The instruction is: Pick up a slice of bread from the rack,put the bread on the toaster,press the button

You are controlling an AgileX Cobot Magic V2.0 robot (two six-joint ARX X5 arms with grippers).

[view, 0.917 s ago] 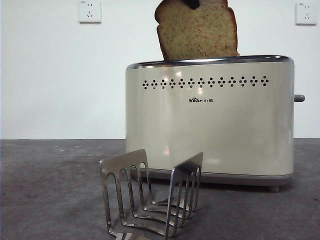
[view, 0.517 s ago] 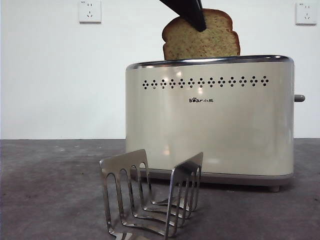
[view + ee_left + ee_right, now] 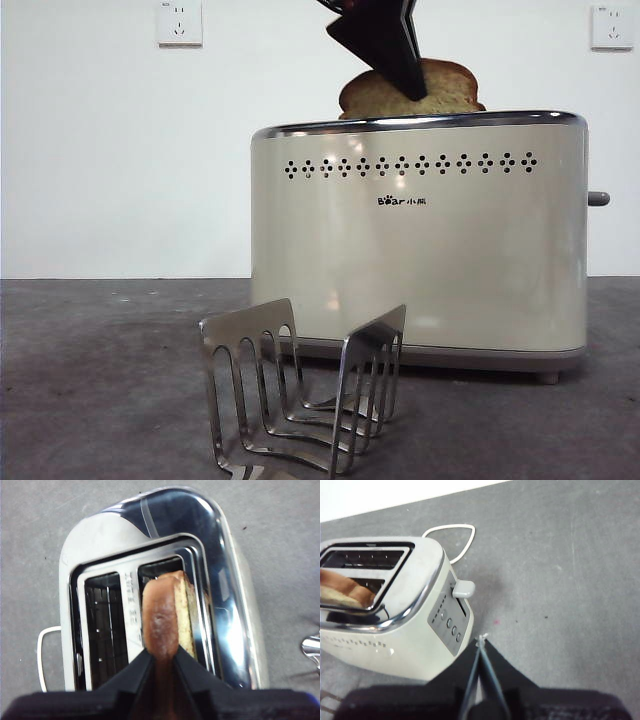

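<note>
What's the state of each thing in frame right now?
slice of bread: upright, mostly sunk into one toaster slot, top crust showing, clamped by the left gripper.
toaster: upright; other slot empty.
button: untouched.
rack: standing in front of the toaster, no bread in it.
left gripper: above the toaster, jaws shut on the bread's crust.
right gripper: jaws shut, holding nothing, near the toaster's button end.

Light is bright and even, coming from above. The toaster (image 3: 420,240) carries soft white reflections on its side, and strong glare on its chrome rim in the left wrist view. The rack (image 3: 300,390) throws a weak shadow. The near black jaws look blurred
</note>
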